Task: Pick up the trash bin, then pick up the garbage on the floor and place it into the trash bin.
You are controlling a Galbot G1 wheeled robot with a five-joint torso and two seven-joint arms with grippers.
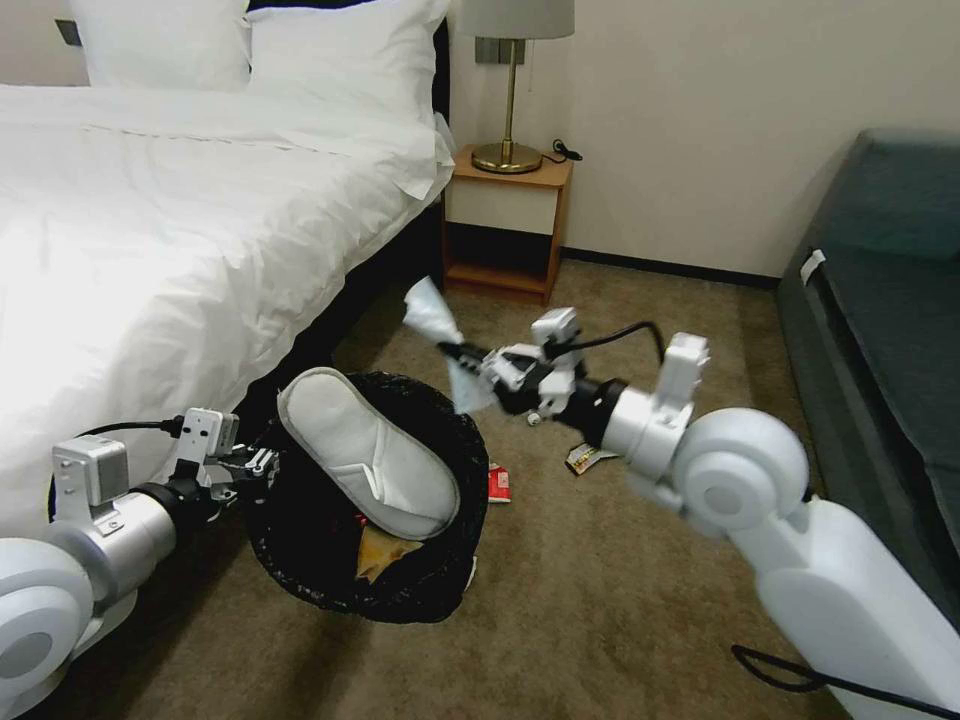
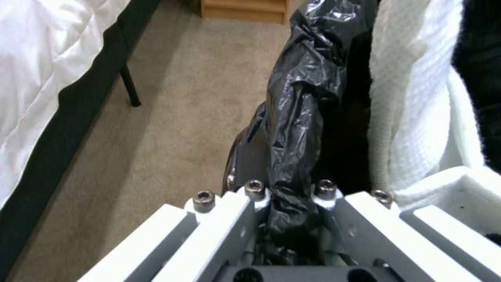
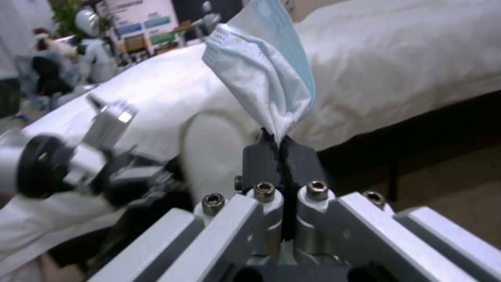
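beside the bed, at the left, the left claw is clamped on the bag-lined rim of the bin, holding it off the floor. a slipper lies slanted across the bin's mouth, with a tan scrap under it inside. just right of the bin, a red wrapper lies on the floor, and another wrapper lies a little farther right. above the bin's far right rim, the right claw is pinched together on a pale blue face mask, one end sticking up and the other hanging below.
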